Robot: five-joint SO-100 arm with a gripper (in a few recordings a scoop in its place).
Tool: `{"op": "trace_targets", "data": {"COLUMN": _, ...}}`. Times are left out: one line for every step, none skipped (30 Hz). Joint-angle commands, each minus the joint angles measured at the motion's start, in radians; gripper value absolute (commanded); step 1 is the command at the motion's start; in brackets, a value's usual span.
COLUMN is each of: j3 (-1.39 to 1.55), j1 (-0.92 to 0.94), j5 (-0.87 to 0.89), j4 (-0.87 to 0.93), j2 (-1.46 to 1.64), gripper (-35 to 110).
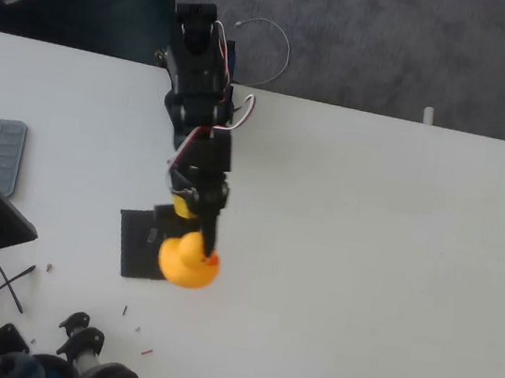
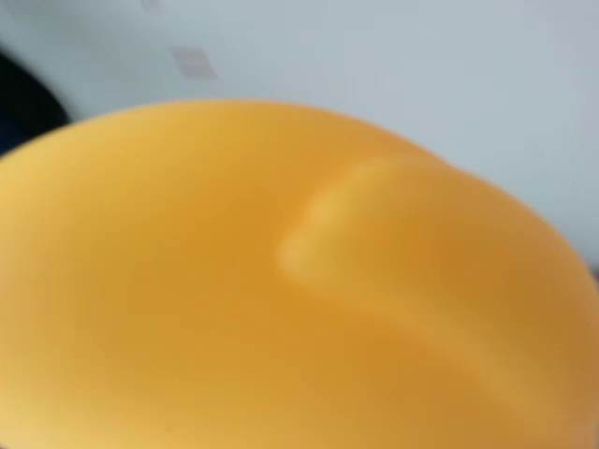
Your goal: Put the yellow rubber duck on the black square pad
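One yellow rubber duck between the fingers; no readable writing.

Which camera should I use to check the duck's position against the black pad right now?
Use the overhead view. It shows the whole yellow rubber duck at the end effector, overlapping the right edge of the black square pad. In the wrist view the duck is only a blurred orange close-up.

The yellow rubber duck sits between my jaws — rounded, orange-yellow, red-orange beak to the right in the overhead view. It overlaps the right edge of the black square pad — thin, matte, flat on the white table.
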Motion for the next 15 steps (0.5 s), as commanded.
{"op": "trace_targets", "data": {"j3": -0.032, "j1": 0.058, "j5": 0.008, "j4": 0.078, "j2": 0.046, "gripper": 9}}
{"op": "trace_targets", "data": {"j3": -0.032, "j1": 0.067, "j5": 0.008, "j4": 0.101, "j2": 0.046, "gripper": 9}}
{"op": "trace_targets", "data": {"j3": -0.032, "j1": 0.078, "j5": 0.008, "j4": 0.123, "j2": 0.046, "gripper": 9}}
{"op": "trace_targets", "data": {"j3": -0.032, "j1": 0.089, "j5": 0.008, "j4": 0.144, "j2": 0.046, "gripper": 9}}
{"op": "trace_targets", "data": {"j3": -0.032, "j1": 0.101, "j5": 0.008, "j4": 0.163, "j2": 0.046, "gripper": 9}}
{"op": "trace_targets", "data": {"j3": -0.032, "j1": 0.12, "j5": 0.008, "j4": 0.178, "j2": 0.046, "gripper": 9}}
{"op": "trace_targets", "data": {"j3": -0.032, "j1": 0.14, "j5": 0.008, "j4": 0.19, "j2": 0.046, "gripper": 9}}
{"op": "trace_targets", "data": {"j3": -0.032, "j1": 0.161, "j5": 0.008, "j4": 0.199, "j2": 0.046, "gripper": 9}}
{"op": "trace_targets", "data": {"j3": -0.032, "j1": 0.184, "j5": 0.008, "j4": 0.206, "j2": 0.046, "gripper": 9}}
{"op": "trace_targets", "data": {"j3": -0.032, "j1": 0.209, "j5": 0.006, "j4": 0.212, "j2": 0.046, "gripper": 9}}
{"op": "trace_targets", "data": {"j3": -0.032, "j1": 0.233, "j5": -0.002, "j4": 0.215, "j2": 0.044, "gripper": 9}}
{"op": "trace_targets", "data": {"j3": -0.031, "j1": 0.255, "j5": -0.005, "j4": 0.215, "j2": 0.04, "gripper": 9}}
{"op": "trace_targets", "data": {"j3": -0.031, "j1": 0.276, "j5": -0.006, "j4": 0.215, "j2": 0.032, "gripper": 9}}
{"op": "trace_targets", "data": {"j3": -0.028, "j1": 0.293, "j5": -0.008, "j4": 0.215, "j2": 0.031, "gripper": 9}}
{"op": "trace_targets", "data": {"j3": -0.02, "j1": 0.307, "j5": -0.008, "j4": 0.215, "j2": 0.031, "gripper": 9}}
